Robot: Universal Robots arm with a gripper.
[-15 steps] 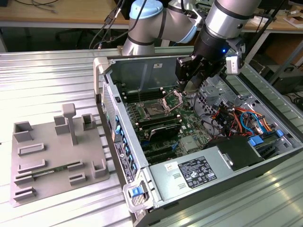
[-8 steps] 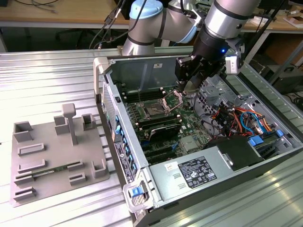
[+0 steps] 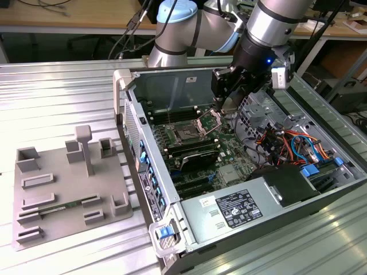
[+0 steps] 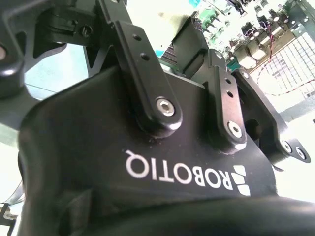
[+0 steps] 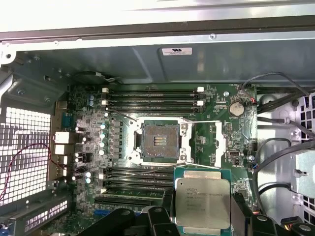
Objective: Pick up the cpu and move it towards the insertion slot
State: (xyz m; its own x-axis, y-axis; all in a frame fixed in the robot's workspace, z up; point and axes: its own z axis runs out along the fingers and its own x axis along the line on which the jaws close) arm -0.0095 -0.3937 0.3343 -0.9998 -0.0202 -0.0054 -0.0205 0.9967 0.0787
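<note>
Beside the insertion slot (image 5: 158,142), silver-topped square cpu (image 5: 203,202), held level

You've got a ribbed metal table (image 3: 63,94) carrying everything here. Toward the exterior view's left, the grey fixture plate (image 3: 69,197) lies flat on it, its blocks and one tall post standing up. Just beside that, toward the exterior view's right, the open computer case (image 3: 229,172) rests on the same surface, its side off and the circuit board facing up.

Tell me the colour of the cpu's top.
Pale silver-grey metal, best seen on the cpu in the first wrist view.
</note>
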